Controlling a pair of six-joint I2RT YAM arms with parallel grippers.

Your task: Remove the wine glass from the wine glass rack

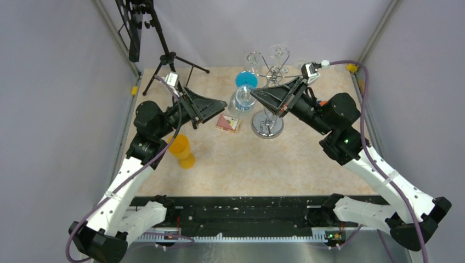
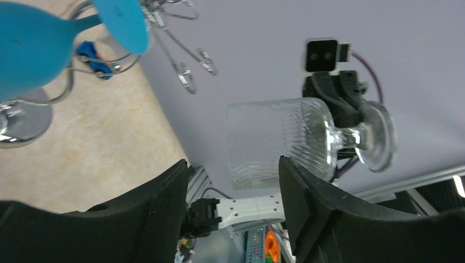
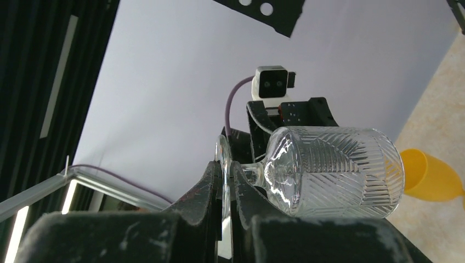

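Note:
The chrome wine glass rack [image 1: 267, 125] stands at the back middle of the table, its scroll arms [image 1: 272, 72] above. My right gripper [image 1: 259, 96] is shut on the foot disc of a clear cut-pattern wine glass [image 1: 243, 98] and holds it upside down in the air, left of the rack post. In the right wrist view the pads [image 3: 241, 189] pinch the foot and the bowl [image 3: 334, 170] points away. My left gripper [image 1: 220, 104] is open and empty, close to the glass. In the left wrist view the glass [image 2: 274, 142] lies just beyond the open fingers [image 2: 307, 203].
A blue wine glass [image 1: 246, 80] hangs on the rack's left side and shows in the left wrist view [image 2: 33, 49]. Two clear glasses [image 1: 279, 52] hang at the back. An orange cup [image 1: 182, 150], a small pink box [image 1: 228, 123] and a black tripod [image 1: 164, 55] stand on the left.

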